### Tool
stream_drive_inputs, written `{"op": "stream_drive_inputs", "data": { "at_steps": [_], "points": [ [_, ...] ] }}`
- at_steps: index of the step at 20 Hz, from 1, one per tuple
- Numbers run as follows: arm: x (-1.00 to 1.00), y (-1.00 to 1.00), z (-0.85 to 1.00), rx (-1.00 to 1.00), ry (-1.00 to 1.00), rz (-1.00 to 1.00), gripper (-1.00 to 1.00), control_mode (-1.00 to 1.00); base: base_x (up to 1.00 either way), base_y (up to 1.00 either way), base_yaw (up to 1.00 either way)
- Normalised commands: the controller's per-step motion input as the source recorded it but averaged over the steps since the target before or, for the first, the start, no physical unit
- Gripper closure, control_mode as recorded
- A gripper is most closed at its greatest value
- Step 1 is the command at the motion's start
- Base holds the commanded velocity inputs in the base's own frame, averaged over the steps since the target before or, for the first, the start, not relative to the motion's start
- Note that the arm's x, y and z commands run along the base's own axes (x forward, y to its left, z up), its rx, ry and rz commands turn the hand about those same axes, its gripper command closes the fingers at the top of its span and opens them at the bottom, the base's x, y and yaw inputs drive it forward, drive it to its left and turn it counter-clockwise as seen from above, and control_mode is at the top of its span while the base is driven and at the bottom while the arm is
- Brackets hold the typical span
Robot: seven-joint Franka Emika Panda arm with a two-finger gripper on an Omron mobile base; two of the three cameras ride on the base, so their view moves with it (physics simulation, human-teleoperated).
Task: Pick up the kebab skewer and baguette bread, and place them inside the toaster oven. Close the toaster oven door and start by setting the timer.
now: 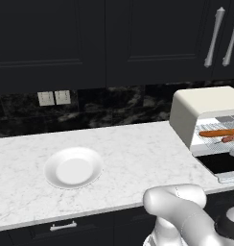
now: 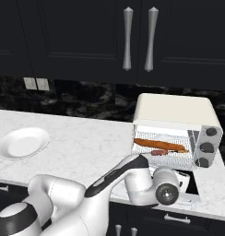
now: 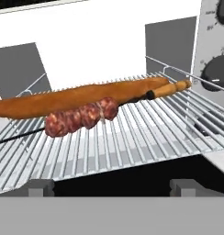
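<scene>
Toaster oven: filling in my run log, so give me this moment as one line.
toaster oven: door down | rack: baguette, kebab skewer | jaws: open, empty | plate: bare

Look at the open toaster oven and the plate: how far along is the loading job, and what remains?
Done: the baguette bread and kebab skewer lie side by side on the wire rack inside the toaster oven; the plate is bare. In hand: nothing; the hand is open, facing the rack. Left: the toaster oven door hangs open and needs shutting, then setting the timer among the knobs.
</scene>
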Motion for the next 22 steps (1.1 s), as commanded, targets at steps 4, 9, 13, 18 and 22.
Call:
{"op": "stream_drive_inputs", "data": {
  "at_steps": [4, 9, 13, 18, 22],
  "points": [
    [0.0, 0.0, -0.15, -0.06, -0.1, 0.2, -1.0, -1.0, 0.0, 0.0, 0.0],
    [0.0, 0.0, -0.05, -0.08, -0.02, 0.09, -1.0, -1.0, 0.0, 0.0, 0.0],
    [0.0, 0.0, 0.0, -0.02, 0.0, 0.02, -1.0, -1.0, 0.0, 0.0, 0.0],
    [0.04, 0.0, 0.0, -0.01, 0.0, 0.0, -1.0, -1.0, 0.0, 0.0, 0.0],
    [0.09, 0.0, 0.0, 0.0, 0.0, 0.0, -1.0, -1.0, 0.0, 0.0, 0.0]
  ]
}}
